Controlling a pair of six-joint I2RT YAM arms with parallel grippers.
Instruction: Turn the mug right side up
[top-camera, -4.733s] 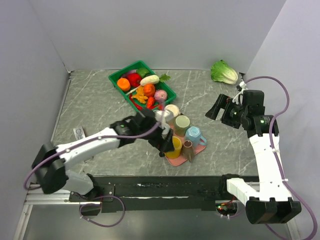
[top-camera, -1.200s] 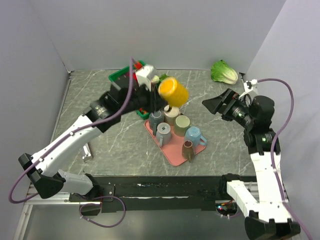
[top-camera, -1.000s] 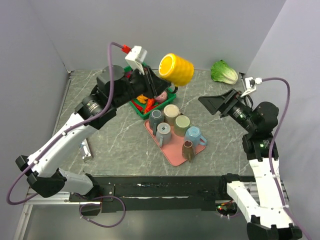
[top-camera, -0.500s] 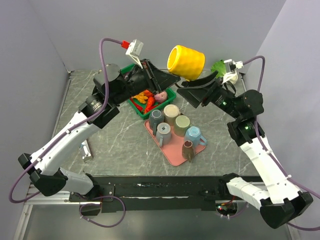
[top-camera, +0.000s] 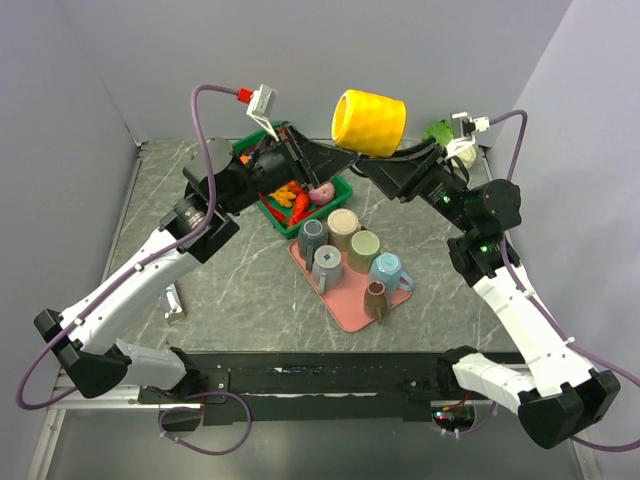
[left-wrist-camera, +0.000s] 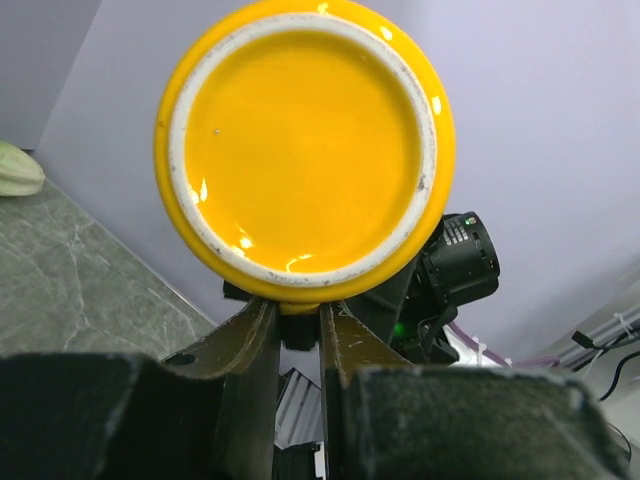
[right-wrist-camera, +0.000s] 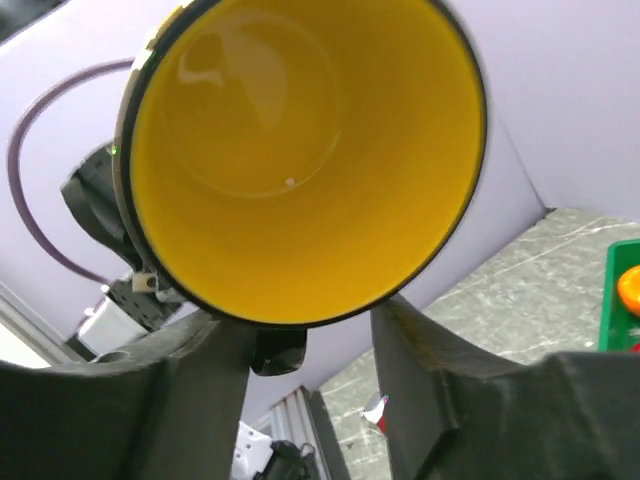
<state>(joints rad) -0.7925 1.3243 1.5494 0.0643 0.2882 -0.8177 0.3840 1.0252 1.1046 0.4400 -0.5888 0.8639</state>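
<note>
A yellow mug (top-camera: 370, 122) is held high in the air above the far middle of a grey marbled table (top-camera: 200, 210), lying on its side. Its flat base faces the left arm and its open mouth faces the right arm.

The left gripper (left-wrist-camera: 298, 322) reaches up from the left side. Its two fingers (left-wrist-camera: 248, 345) are pinched close together just under the mug's base. They are clamped on a part of the mug, probably the handle, though that part is hidden in the left wrist view.

The right gripper (right-wrist-camera: 308, 338) comes in from the right, looking straight into the mug's glossy yellow inside. Its jaws are spread apart, one finger (right-wrist-camera: 205, 375) on each side of the lower rim. Whether they touch the mug cannot be told.

Below on the table, a pink tray (top-camera: 342, 297) lies slanted near the middle, toward the near edge. It carries two grey-blue mugs (top-camera: 311, 236), a cream mug (top-camera: 343, 222), a green mug (top-camera: 364, 245), a light blue mug (top-camera: 388, 270) and a small brown cup (top-camera: 376, 298).

A green basket (top-camera: 341, 186) of toy fruit and vegetables sits toward the far edge, partly hidden behind the left arm. A lettuce (top-camera: 437, 130) lies in the far right corner.
</note>
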